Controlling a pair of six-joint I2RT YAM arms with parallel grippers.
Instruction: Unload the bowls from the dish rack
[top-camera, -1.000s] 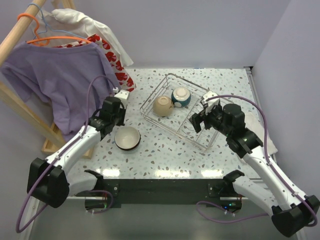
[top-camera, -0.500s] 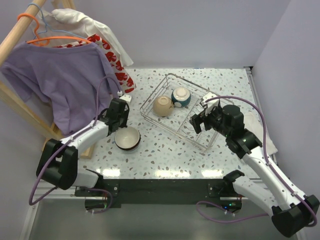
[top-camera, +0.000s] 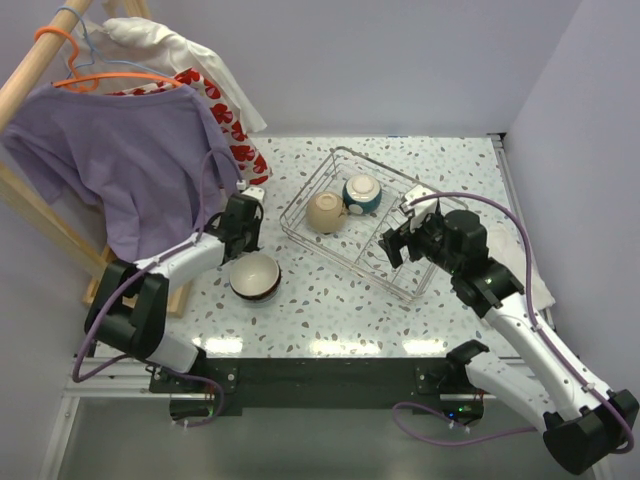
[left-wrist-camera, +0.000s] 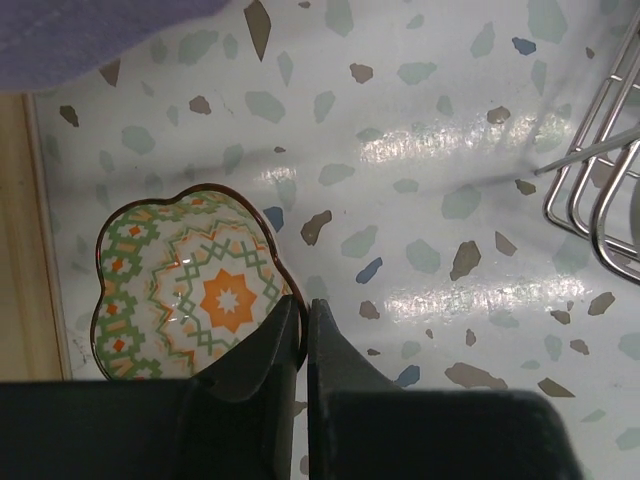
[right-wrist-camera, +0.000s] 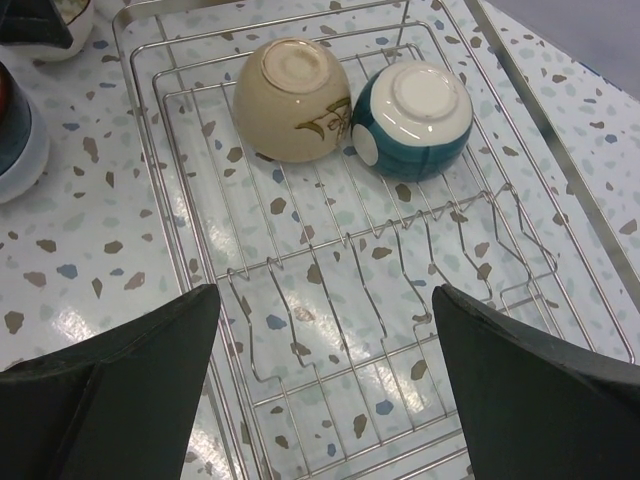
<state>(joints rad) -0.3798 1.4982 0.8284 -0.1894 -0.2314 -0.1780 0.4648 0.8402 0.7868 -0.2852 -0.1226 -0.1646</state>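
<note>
One patterned bowl (left-wrist-camera: 195, 290) sits on the surface left of the rack (top-camera: 310, 185), the left gripper (left-wrist-camera: 305, 312) at its rim, jaws nearly closed. Tan bowl (right-wrist-camera: 292, 98) and teal bowl (right-wrist-camera: 412, 118) remain upturned in the rack. The right gripper (right-wrist-camera: 322, 300) hovers above, jaws wide.

Left arm (top-camera: 185, 262) and right arm (top-camera: 520, 325): white shells, black joints.
Clad in glossy white link covers between bulky black joint housings; bolted to a flat black base bar (top-camera: 320, 378); trailed by thin purple cables (top-camera: 470, 194) looping from base up to wrist; capped with white wrist blocks; tipped with matte black, wedge-shaped jaws.
</note>
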